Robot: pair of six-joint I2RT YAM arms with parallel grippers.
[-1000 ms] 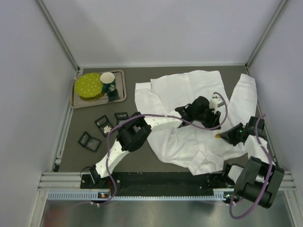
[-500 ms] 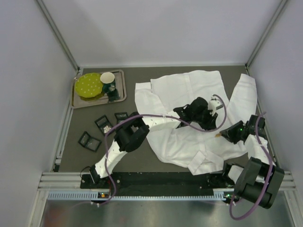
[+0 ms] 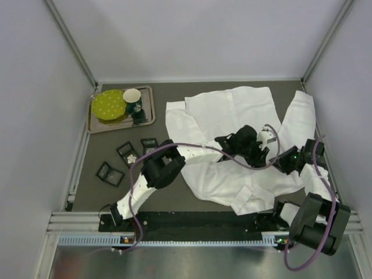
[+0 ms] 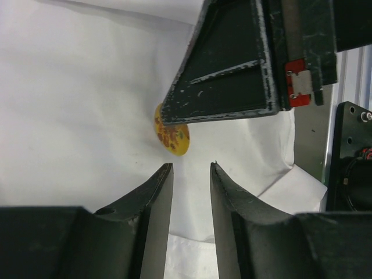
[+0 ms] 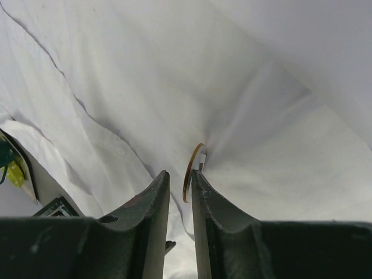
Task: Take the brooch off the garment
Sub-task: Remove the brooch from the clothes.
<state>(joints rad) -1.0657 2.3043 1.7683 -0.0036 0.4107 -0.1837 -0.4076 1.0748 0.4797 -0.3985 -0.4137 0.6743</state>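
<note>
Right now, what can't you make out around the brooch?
Right wrist view: brooch edge-on; whether the right gripper pinches it is unclear.
Left wrist view: the right gripper's finger covers the brooch's upper part.
Top view: both arms hide the brooch on the garment.

I see the garment (image 3: 232,110) as thin, matt, creased white cloth. The brooch (image 4: 172,135) looks smooth, glossy yellow-orange. The left gripper (image 4: 192,170) is scuffed matt black plastic.
</note>
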